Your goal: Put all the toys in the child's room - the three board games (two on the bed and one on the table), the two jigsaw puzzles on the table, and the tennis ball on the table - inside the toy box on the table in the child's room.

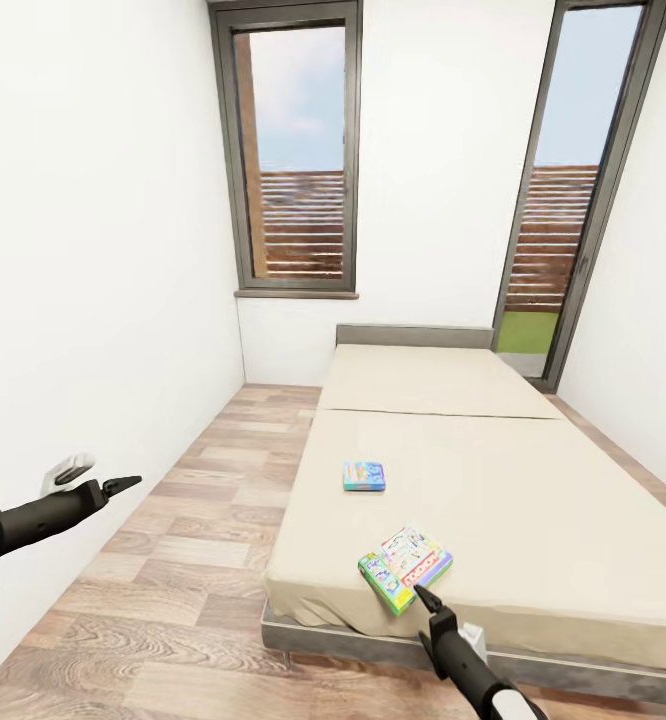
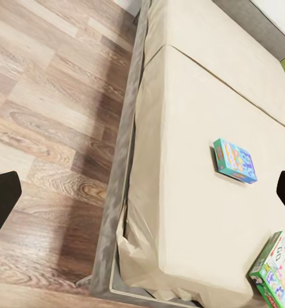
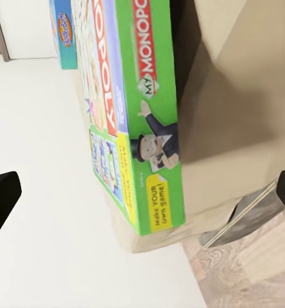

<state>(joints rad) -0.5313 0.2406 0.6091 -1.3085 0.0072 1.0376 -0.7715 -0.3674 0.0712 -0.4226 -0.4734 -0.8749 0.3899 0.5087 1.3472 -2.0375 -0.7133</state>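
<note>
Two board games lie on the beige bed (image 1: 513, 480). A small blue one (image 1: 364, 476) (image 2: 235, 160) rests mid-mattress. A larger green Monopoly box (image 1: 405, 568) (image 2: 277, 269) (image 3: 136, 109) sits near the foot corner. My right gripper (image 1: 428, 598) (image 3: 142, 199) is open, its fingers wide apart just short of the Monopoly box's edge and holding nothing. Out over the floor left of the bed, my left gripper (image 1: 123, 485) (image 2: 142, 199) stands open and empty. The table, toy box, jigsaw puzzles and tennis ball are out of view.
A strip of wood-plank floor (image 1: 203, 520) runs between the white left wall (image 1: 93, 300) and the bed. The grey headboard (image 1: 413, 335) stands against the far wall, with a window (image 1: 298, 150) beside it and a tall window (image 1: 573, 200) at the right.
</note>
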